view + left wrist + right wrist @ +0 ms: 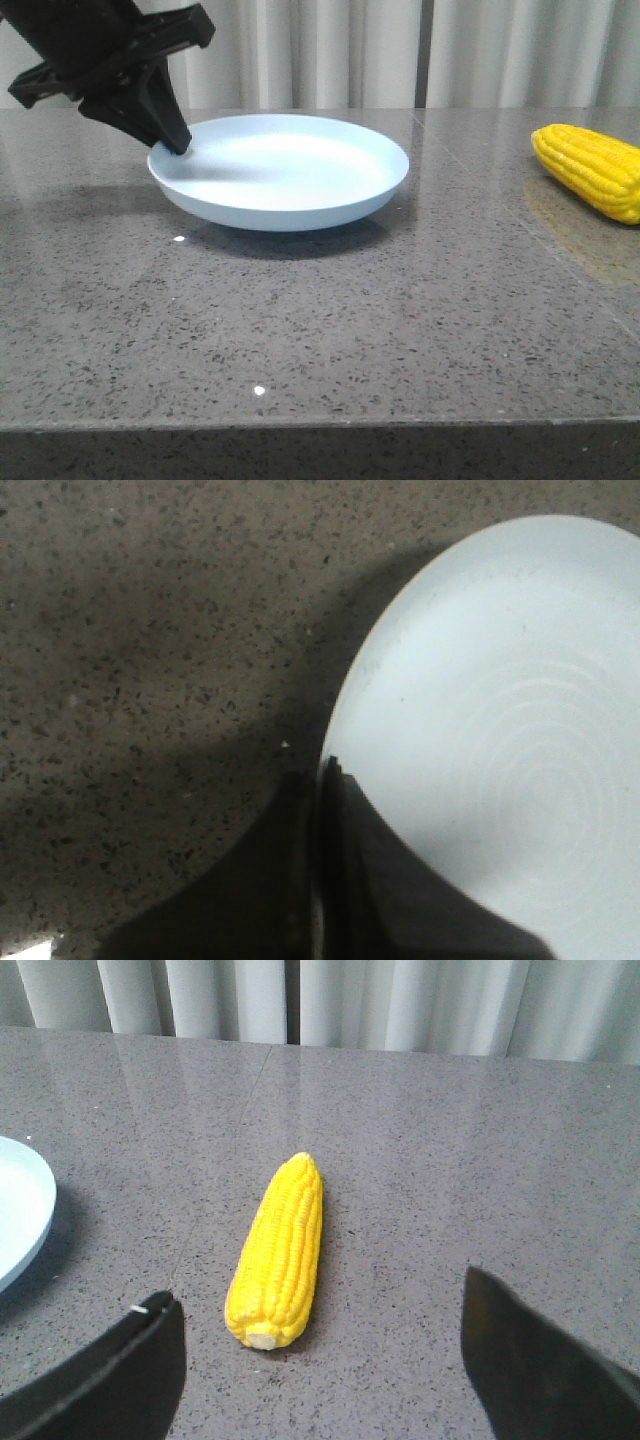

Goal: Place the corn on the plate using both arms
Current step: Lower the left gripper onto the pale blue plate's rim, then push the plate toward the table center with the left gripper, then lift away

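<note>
Black fingers [520, 1355] (matte) — tapered

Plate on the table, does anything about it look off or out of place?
Yes: the plate is tilted, its left rim raised off the table where the left gripper is shut on it. No damage or spills. The corn lies separately to its right, untouched.

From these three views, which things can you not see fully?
- Corn: front view, its near end is cut by the right edge.
- Plate: right wrist view, mostly cut by the left edge.
- Left pincer: left wrist view, blurred dark shape covering the plate's rim.
</note>
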